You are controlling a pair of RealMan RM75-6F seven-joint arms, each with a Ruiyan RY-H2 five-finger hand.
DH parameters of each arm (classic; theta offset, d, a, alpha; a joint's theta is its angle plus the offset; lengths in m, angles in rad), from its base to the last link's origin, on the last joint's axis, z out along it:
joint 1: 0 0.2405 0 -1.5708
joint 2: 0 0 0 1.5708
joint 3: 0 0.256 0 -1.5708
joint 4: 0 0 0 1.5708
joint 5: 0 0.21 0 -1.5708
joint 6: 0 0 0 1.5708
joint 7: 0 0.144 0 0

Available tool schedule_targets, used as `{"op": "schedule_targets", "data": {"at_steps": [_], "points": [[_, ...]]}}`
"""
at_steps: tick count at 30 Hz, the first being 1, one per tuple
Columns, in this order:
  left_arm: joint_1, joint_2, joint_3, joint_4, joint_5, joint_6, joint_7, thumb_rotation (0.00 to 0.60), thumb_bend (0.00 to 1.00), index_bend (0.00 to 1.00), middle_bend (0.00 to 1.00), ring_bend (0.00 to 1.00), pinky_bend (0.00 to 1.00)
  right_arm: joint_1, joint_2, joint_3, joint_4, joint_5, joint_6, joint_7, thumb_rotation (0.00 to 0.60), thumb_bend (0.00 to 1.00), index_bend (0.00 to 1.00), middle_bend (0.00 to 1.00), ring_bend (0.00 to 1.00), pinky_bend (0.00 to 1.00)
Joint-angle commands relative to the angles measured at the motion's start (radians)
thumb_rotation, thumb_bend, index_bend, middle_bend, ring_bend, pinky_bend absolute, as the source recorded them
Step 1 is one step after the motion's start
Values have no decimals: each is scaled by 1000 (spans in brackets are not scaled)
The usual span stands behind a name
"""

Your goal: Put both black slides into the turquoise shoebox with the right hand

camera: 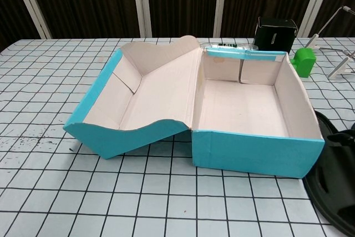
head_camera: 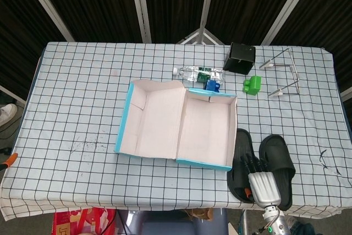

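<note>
Slides first: both black slides sat side by side on the checked tablecloth (head_camera: 82, 97), just right of the turquoise shoebox (head_camera: 206, 127), near the front edge. The left slide (head_camera: 240, 147) lay right next to the box wall, the right slide (head_camera: 279, 155) just beside it. The right hand (head_camera: 261, 182) was over the near ends of the pair, dark fingers (head_camera: 250, 163) stretched forward onto the left slide. Looked like it was touching, but whether it actually gripped anything couldn't be told from that angle. The chest view only caught a dark edge of slide at the right. The box was open and had nothing in it, lid flopped out to the left. Behind it were a plastic bottle (head_camera: 192, 72), a black box (head_camera: 239, 58), a green block (head_camera: 252, 85) and a wire stand (head_camera: 283, 72).
</note>
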Motion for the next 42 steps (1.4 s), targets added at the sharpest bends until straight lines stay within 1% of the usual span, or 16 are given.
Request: {"op": "schedule_targets", "data": {"at_steps": [1,7,16,20,22,26,30,34,38,42], "points": [[0,1,0,-1,-1,0,0,600,202,98,22,0,80,7,15,-6,-21,13,-9,-21,600,308,43,42,86,98],[1,2,0,-2,-1,0,0,600,202,98,20,0,80,29,41,-9,-66,47,-28,-80,600,307,43,42,84,95],[0,2,0,-3,-4,-1,2,600,202,98,19,0,80,59,50,1,-86,90,-36,-147,600,307,43,43,84,95],[-1,1,0,-2,-4,-3,4,600,202,98,19,0,80,75,57,4,-100,113,-39,-186,600,307,64,85,84,94],[-2,1,1,-3,-2,-4,7,600,202,98,18,0,80,84,60,6,-107,128,-43,-204,600,307,98,127,84,90],[-2,-1,2,-4,-1,-3,10,600,202,98,18,0,80,99,65,3,-119,147,-50,-228,600,307,205,240,91,87],[-3,-1,2,-4,-1,-5,12,600,202,98,15,0,80,113,75,-3,-136,164,-60,-231,600,308,321,346,154,86],[-3,-1,3,-5,0,-6,14,600,202,98,12,0,80,125,87,-7,-152,174,-65,-229,600,308,390,397,185,86],[-3,0,3,-5,1,-4,13,600,202,98,12,0,80,135,90,-12,-160,181,-63,-227,600,308,434,428,203,87],[-2,0,3,-5,1,-3,11,600,202,98,12,0,80,139,86,-16,-150,163,-55,-205,600,321,510,480,240,86]]}}
